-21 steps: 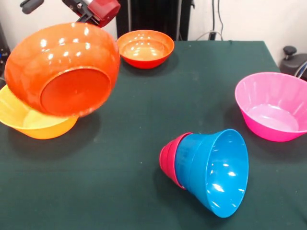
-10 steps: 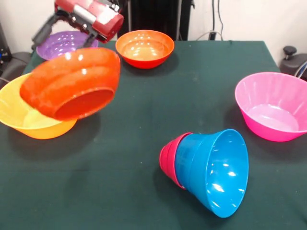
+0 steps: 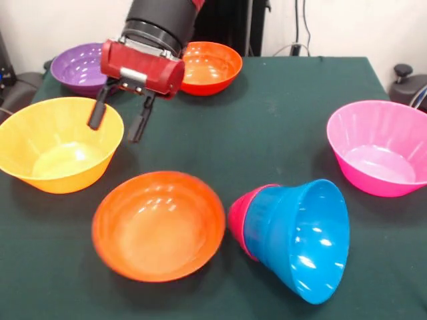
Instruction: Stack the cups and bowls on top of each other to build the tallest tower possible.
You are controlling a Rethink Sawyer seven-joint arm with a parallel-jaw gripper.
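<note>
Resting upright now, orange bowl (image 3: 159, 225) freed; tool (image 3: 118, 121) empty.

The arm (image 3: 160, 17) presented as a black cylindrical segment with a ribbed, ringed collar at its lower end, and a trace of red showed at its upper edge. Below the collar sat a glossy red, rounded block-shaped housing (image 3: 142, 67) bearing a small light-coloured metal plate on its underside. The gripper (image 3: 117, 122) consisted of two slim black fingers (image 3: 97, 114), straight and bar-like, with a clear gap between them. No markings were legible.
</note>
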